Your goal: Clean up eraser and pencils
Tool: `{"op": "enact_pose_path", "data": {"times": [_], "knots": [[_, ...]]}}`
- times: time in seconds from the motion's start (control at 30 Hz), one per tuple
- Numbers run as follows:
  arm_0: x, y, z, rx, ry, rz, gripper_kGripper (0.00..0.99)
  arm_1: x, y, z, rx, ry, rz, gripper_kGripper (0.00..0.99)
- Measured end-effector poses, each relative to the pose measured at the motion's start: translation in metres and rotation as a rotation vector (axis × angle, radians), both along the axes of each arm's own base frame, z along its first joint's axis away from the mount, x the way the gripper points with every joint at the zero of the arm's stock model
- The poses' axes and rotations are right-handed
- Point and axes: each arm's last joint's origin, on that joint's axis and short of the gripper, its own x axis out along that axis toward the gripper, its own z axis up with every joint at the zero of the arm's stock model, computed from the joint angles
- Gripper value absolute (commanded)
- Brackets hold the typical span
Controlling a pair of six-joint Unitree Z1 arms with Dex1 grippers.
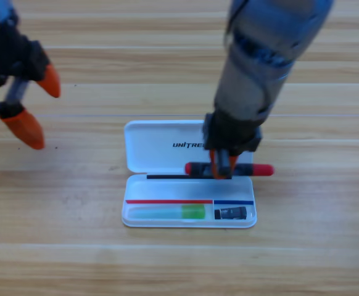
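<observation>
An open white case (136,213) lies at the table's middle, its lid (155,148) folded back. The green pencil with a pale half (167,213) rests in the case's front left compartment. The small black eraser (230,213) sits in the front right compartment. My right gripper (221,171) points down over the case's hinge line, shut on the dark pencil with red ends (259,169), which is held level across the case's back part. My left gripper (37,111) is moving, open, at the upper left, holding nothing.
The right arm (259,61) reaches down from the top edge and hides part of the lid. Bare wooden table (315,246) surrounds the case on every side.
</observation>
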Motion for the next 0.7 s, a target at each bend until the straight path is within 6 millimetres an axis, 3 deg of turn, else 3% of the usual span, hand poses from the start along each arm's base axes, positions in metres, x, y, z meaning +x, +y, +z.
{"op": "enact_pose_path", "data": {"times": [0.13,0.27,0.7], "knots": [[0.009,0.03,-0.01,-0.019,0.044,0.029,0.989,0.001,0.021,-0.017,-0.009,0.001,0.016,0.0],[0.014,0.045,-0.014,-0.028,0.059,0.05,0.989,-0.001,0.035,-0.025,-0.006,0.002,0.021,0.0],[0.015,0.049,-0.021,-0.054,0.072,0.061,0.989,0.004,0.049,-0.03,-0.012,-0.048,0.002,0.0]]}}
